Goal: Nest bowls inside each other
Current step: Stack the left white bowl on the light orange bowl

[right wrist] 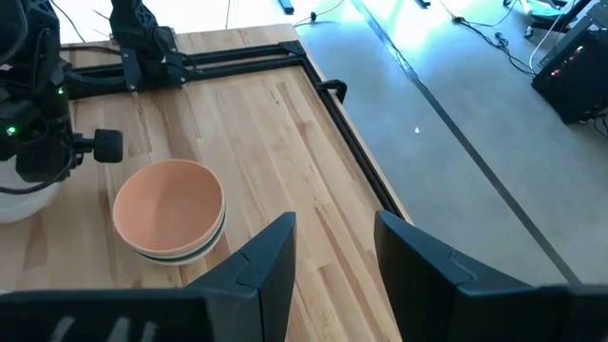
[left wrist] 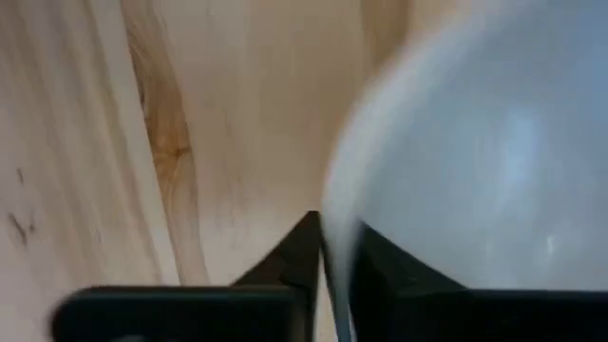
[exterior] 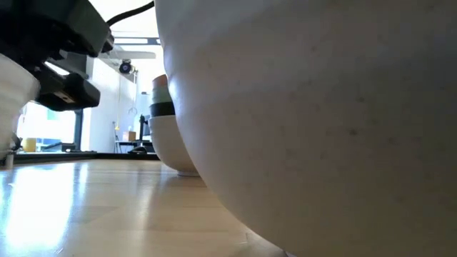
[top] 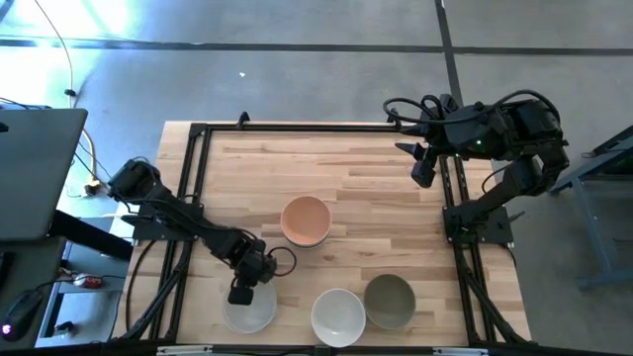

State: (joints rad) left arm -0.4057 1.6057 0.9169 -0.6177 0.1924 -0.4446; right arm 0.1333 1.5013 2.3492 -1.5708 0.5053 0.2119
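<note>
My left gripper (top: pixel 240 294) (left wrist: pixel 332 228) is at the near left of the table, shut on a pale whitish bowl (top: pixel 249 309) (left wrist: pixel 475 142). A peach-orange bowl (top: pixel 306 220) (right wrist: pixel 169 204) sits on top of a small stack of bowls (exterior: pixel 163 132) at the table's middle. A white bowl (top: pixel 338 316) and an olive-grey bowl (top: pixel 390 300) stand on their bases side by side near the near edge. My right gripper (top: pixel 423 168) (right wrist: pixel 332 247) waits open, high over the far right of the table. My left gripper holds the pale bowl by its rim (left wrist: pixel 334 204), one finger (left wrist: pixel 294 256) outside the wall and the other inside the hollow. It comes at the rim from above, pointing down. Whether the bowl's base is on the table, I cannot tell.
A black metal frame (top: pixel 193 178) runs along the table's left, far and right sides. Bare wood lies across the far half of the table (top: pixel 336 163). In the low view one bowl (exterior: pixel 321 121) stands close and hides most of the table.
</note>
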